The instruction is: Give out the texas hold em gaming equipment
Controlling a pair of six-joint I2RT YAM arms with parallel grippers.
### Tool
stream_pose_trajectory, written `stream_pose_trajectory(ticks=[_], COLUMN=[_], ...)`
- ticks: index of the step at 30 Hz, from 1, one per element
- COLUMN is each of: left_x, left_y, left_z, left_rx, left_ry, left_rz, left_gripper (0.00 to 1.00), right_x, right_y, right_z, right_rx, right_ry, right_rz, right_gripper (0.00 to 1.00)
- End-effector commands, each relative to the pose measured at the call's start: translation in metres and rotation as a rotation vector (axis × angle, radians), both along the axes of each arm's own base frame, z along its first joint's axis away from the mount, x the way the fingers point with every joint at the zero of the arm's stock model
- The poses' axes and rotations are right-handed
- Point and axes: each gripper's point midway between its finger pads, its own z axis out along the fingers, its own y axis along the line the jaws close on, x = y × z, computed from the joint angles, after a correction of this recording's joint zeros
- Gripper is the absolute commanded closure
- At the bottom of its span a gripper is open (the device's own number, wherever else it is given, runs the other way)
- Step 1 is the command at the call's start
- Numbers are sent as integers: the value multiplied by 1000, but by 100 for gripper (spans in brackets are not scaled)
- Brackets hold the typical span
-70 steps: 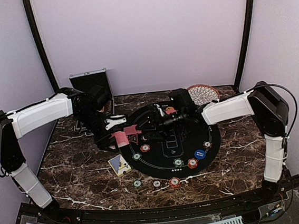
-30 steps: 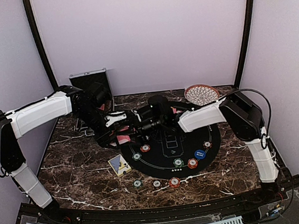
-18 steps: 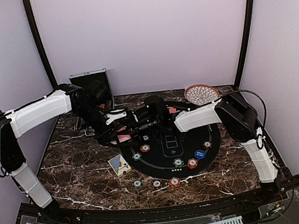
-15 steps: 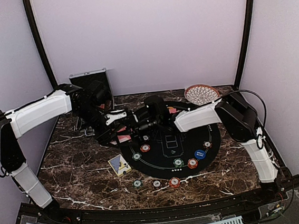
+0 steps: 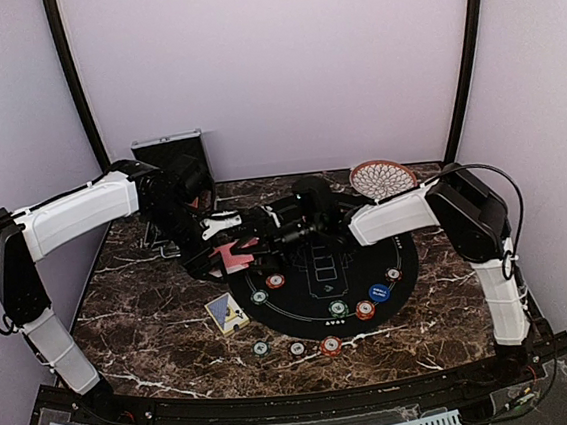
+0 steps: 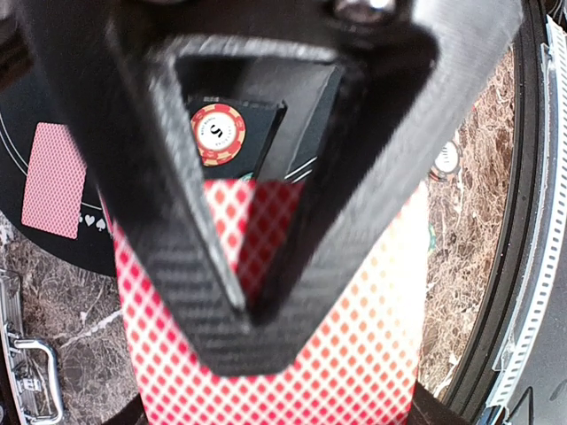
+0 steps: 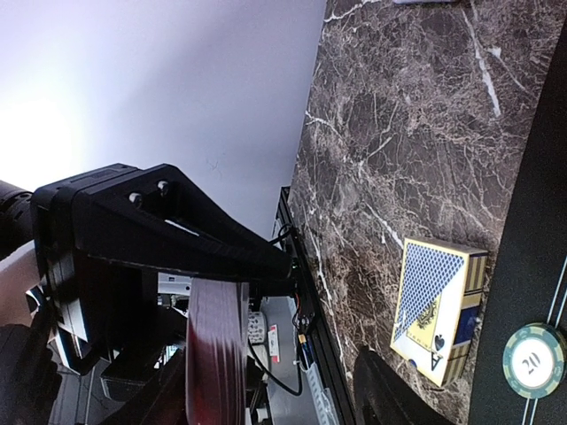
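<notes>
My left gripper (image 5: pixel 219 247) is shut on a deck of red-backed cards (image 5: pixel 230 256) above the left edge of the black mat (image 5: pixel 319 269). In the left wrist view the fingers (image 6: pixel 213 292) clamp the deck (image 6: pixel 354 354). One red-backed card (image 6: pixel 53 177) lies on the mat and an orange chip (image 6: pixel 219 133) sits beyond the deck. My right gripper (image 5: pixel 266 236) is open close to the deck. In the right wrist view the deck (image 7: pixel 215 354) shows edge-on near one finger (image 7: pixel 168 398). Several chips lie on the mat (image 5: pixel 338 309) and in front of it (image 5: pixel 297 349). I cannot make out the triangle marker.
A blue and yellow card box (image 5: pixel 227 313) lies left of the mat and also shows in the right wrist view (image 7: pixel 438 310), beside a green chip (image 7: pixel 534 360). The silver case (image 5: pixel 173 158) stands at the back left. The woven dish (image 5: pixel 382 178) sits at the back right.
The right arm reached left to the deck in my left gripper, then drew back a little to the right. The deck now shows more. The left arm has barely moved.
</notes>
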Motion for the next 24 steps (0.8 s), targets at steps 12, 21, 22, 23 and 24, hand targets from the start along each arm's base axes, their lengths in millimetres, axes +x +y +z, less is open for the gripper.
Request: stream_pose_trajectory(ticks=[12, 21, 22, 23, 24], left_x=[0, -2, -2, -2, -2], left_y=[-3, 0, 1, 1, 1], left_z=[16, 13, 13, 12, 12], left_rx=[-42, -33, -31, -30, -30], left_ry=[-27, -33, -32, -32, -32], left_rz=[-2, -4, -4, -3, -3], left_gripper=[100, 100, 100, 100, 100], right_x=[1, 7, 7, 7, 8], right_y=[-19, -34, -36, -37, -38], right_z=[31, 42, 41, 40, 41], right_rx=[40, 44, 43, 42, 44], right_ry=[11, 13, 16, 18, 20], right_rz=[-60, -99, -101, -102, -104], right_gripper=[74, 87, 89, 90, 92])
